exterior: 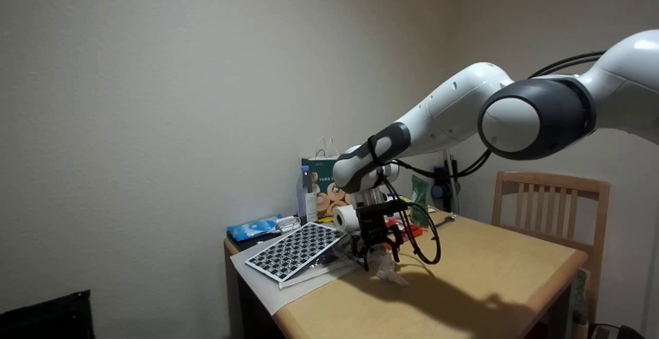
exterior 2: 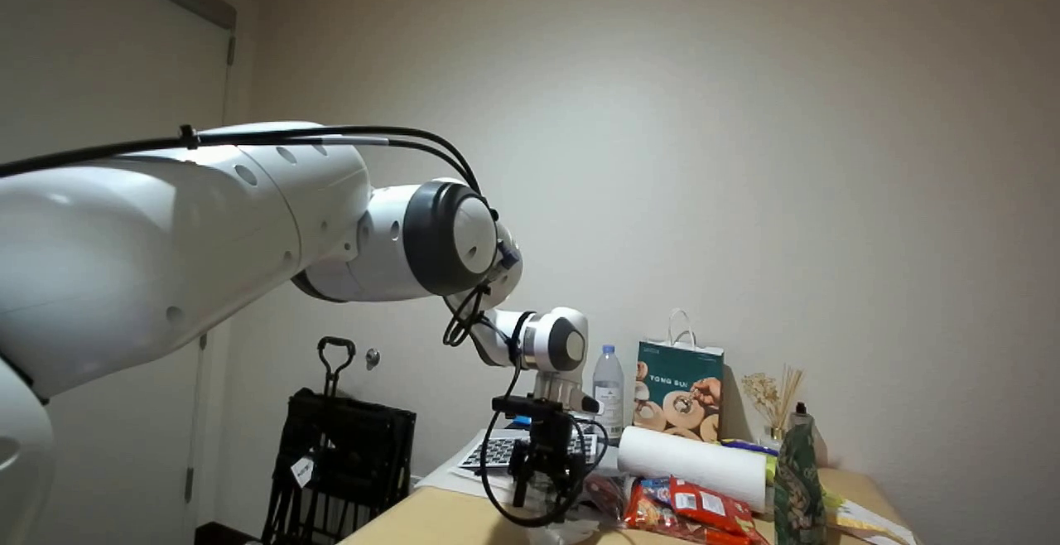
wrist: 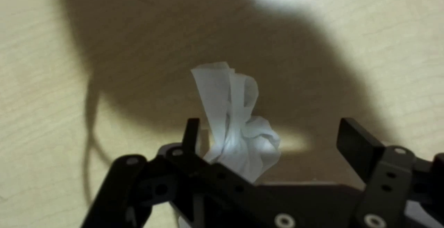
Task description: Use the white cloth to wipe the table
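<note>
the jaws hang wide apart, gripping nothing, close over the crumpled white cloth (wrist: 239,138), which lies on the tabletop (exterior: 479,251). this looks like lining up the pick; next probably calls for centring, lowering and clenching.

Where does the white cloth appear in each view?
In an exterior view: white cloth right of centre, lower half.
In an exterior view: white cloth at bottom edge, just right of centre.
Wrist view: white cloth near centre.
Shared landmark: the open gripper, in all three views.
</note>
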Controlling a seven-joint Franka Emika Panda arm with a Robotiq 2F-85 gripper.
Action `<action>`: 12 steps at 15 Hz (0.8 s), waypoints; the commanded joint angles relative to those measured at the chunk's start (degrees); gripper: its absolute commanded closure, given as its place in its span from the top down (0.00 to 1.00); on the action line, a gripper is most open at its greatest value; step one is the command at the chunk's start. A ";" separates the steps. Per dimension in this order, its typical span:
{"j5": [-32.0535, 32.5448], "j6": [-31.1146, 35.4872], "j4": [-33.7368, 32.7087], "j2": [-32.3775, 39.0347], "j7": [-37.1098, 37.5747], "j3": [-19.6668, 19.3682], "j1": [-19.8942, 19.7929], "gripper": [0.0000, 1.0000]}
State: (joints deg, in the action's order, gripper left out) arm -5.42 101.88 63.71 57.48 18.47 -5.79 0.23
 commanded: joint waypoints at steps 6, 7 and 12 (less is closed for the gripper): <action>-5.05 4.00 0.51 1.11 11.35 -0.12 -2.58 1.00; -5.66 4.46 0.76 1.12 12.08 -0.21 -3.20 1.00; -8.27 7.04 2.27 -0.01 14.28 0.11 -4.77 0.96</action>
State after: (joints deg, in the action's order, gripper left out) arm -11.64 106.95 64.79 58.46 30.88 -6.14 -3.67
